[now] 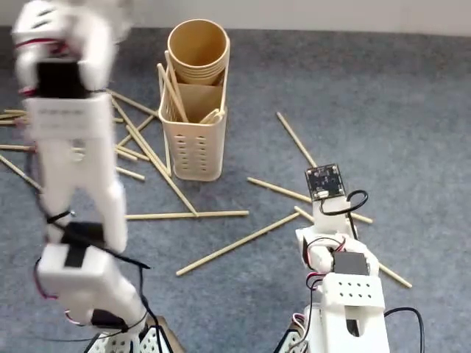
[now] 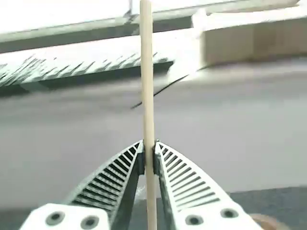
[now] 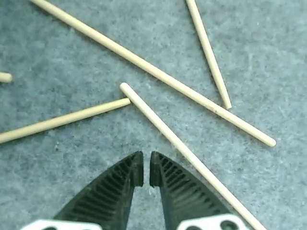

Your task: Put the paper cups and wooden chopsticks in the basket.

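High view: along the left edge of the grey mat (image 1: 383,88) the left arm (image 1: 73,147) stands high above a fan of loose chopsticks (image 1: 147,151); in the left wrist view the left gripper (image 2: 149,155) is clenched on one wooden chopstick (image 2: 146,72), pinched at the very tips with most of the stick running out beyond them; held that way it can probably be lowered end-first into a narrow opening.

Toward the middle of the far edge stands the basket (image 1: 193,151), upright; the paper cups (image 1: 197,48) sit stacked in its far compartment, so that part of the task looks done; a few sticks (image 1: 175,92) lean in the near compartment, and they narrow the gap the held stick must enter. Several of the loose chopsticks lie against or just beside the basket's left wall and could be knocked by a low approach.

Nearer the front edge, two long sticks (image 1: 188,215) lie well apart from the basket.

At the right, the right arm (image 1: 346,287) is low over the mat; the right gripper (image 3: 146,167) is slightly open and empty, its jaws just beside a stick (image 3: 182,148) whose end nearly meets another's; crossing sticks nearby may crowd a clean pick.
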`<state>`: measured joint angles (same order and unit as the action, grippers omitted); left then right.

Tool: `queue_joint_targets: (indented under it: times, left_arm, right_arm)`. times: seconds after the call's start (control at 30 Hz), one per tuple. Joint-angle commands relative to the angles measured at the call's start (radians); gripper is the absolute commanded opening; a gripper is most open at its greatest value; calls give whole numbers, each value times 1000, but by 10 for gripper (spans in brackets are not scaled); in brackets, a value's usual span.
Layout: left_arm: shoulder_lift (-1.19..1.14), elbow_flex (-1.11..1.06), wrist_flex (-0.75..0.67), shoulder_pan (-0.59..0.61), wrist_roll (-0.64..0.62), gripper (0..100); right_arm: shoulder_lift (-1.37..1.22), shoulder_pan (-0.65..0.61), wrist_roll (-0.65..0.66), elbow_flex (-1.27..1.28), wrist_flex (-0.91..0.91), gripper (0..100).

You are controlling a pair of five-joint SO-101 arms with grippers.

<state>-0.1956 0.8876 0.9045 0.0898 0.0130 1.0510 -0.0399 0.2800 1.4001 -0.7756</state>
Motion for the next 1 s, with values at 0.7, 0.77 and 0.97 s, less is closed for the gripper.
queue_joint_targets:
  times: [0.7, 0.77, 0.97]
  left_arm:
    - [-145, 302, 313, -193, -279, 5]
    - [-142, 302, 379, -194, -278, 5]
    - [-148, 271, 453, -159, -282, 16]
  right_arm:
    - [12, -33, -6, 39, 79, 53]
    - [12, -33, -6, 39, 79, 53]
    - [12, -33, -6, 39, 79, 53]
